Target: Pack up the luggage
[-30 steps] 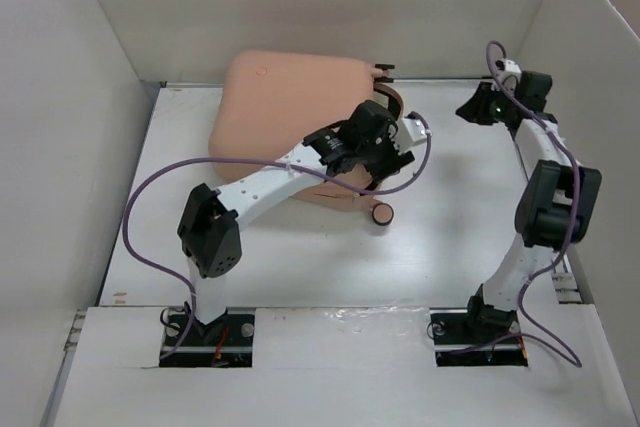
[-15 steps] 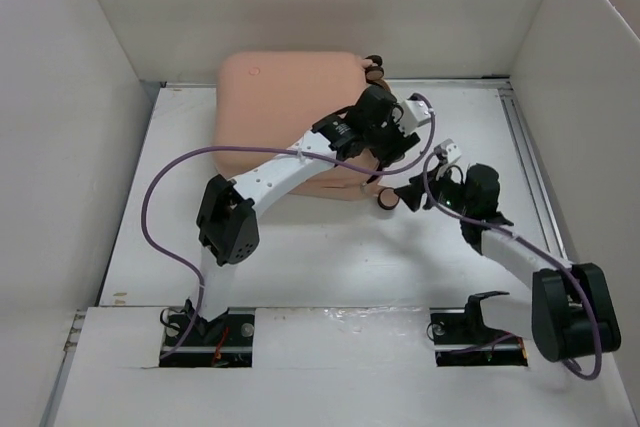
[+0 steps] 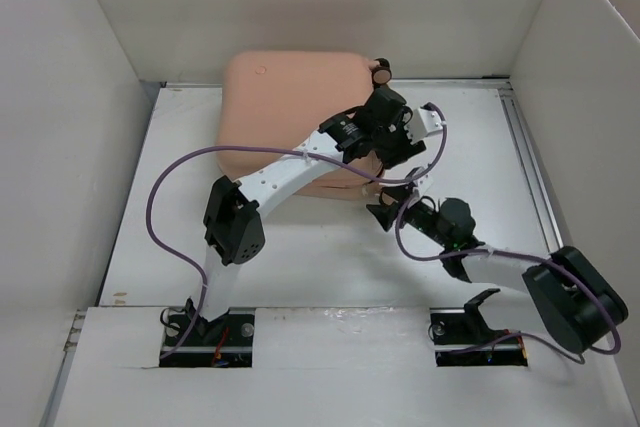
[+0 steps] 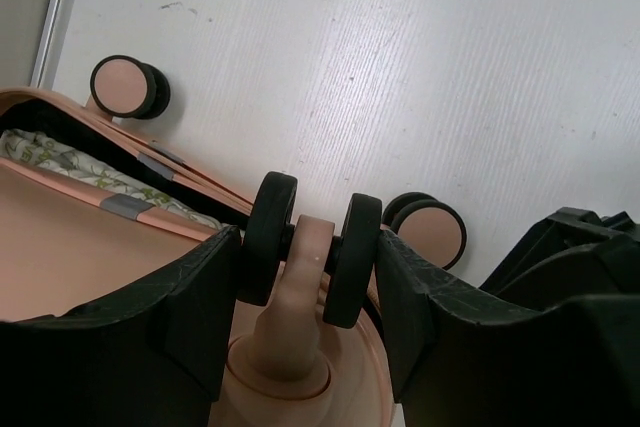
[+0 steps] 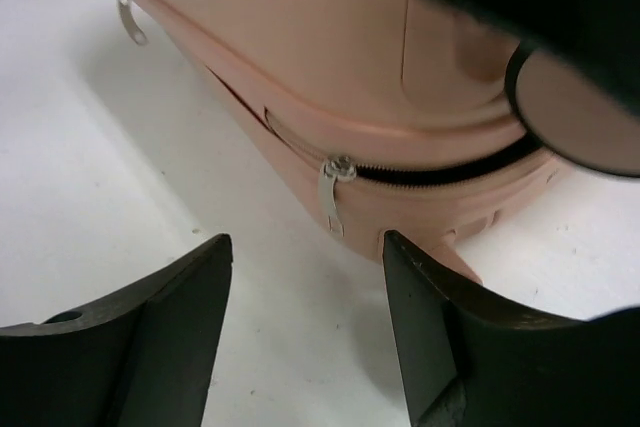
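The luggage (image 3: 280, 97) sat partly unzipped, one wheel (image 4: 270, 237) clamped between the fingers of the left claw (image 4: 310, 247). The right claw (image 5: 305, 247) gaped empty, the zipper pull (image 5: 333, 197) just ahead of it.

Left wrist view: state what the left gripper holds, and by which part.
The left gripper holds the suitcase by one twin wheel, with its jaws clamped across the wheel's two outer faces.

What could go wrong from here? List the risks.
The left gripper clamps only a wheel; the luggage could twist or slip free.
The zipper pull is small; the open right gripper may miss it.
In the gap, patterned cloth shows and could jam the zipper.
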You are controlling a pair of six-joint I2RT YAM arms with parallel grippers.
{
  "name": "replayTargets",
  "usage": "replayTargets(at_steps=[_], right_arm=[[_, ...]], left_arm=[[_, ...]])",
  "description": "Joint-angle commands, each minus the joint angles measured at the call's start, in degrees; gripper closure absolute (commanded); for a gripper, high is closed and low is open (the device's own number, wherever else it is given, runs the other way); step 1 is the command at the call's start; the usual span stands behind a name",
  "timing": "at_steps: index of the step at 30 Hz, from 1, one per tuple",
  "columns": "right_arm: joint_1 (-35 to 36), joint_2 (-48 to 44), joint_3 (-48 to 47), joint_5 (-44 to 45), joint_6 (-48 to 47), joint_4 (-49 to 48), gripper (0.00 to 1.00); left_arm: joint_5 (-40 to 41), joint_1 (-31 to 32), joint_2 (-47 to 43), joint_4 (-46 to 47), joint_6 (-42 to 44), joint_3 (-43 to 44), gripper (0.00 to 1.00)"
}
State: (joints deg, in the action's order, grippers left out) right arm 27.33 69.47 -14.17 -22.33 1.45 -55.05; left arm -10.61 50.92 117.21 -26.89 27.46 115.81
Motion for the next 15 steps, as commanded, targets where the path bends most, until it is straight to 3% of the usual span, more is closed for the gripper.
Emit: replayTargets(at_steps=[1,6,9,15], right_arm=[[3.94,2.85,1.78,11.47,-2.50,-12.89,0.33],[11.16,7.77,-2.08,23.81,-7.17,-8.23,0.34],[11.69,11.55,-2.61,25.83,-5.67,-14.71,0.36],[11.69,14.98,-6.39,30.93,-2.42,-9.90,0.38]], left_arm=[[-4.42,1.47,-4.27,11.16,-1.45,1.00,1.00],[-4.42,1.47,-4.79,11.16,-2.50,1.00,1.00],[-4.42,1.47,-5.32,11.16,-3.03,0.48,1.00],[-2.75,1.47,-5.85,11.69,-3.03,-0.76,1.00]])
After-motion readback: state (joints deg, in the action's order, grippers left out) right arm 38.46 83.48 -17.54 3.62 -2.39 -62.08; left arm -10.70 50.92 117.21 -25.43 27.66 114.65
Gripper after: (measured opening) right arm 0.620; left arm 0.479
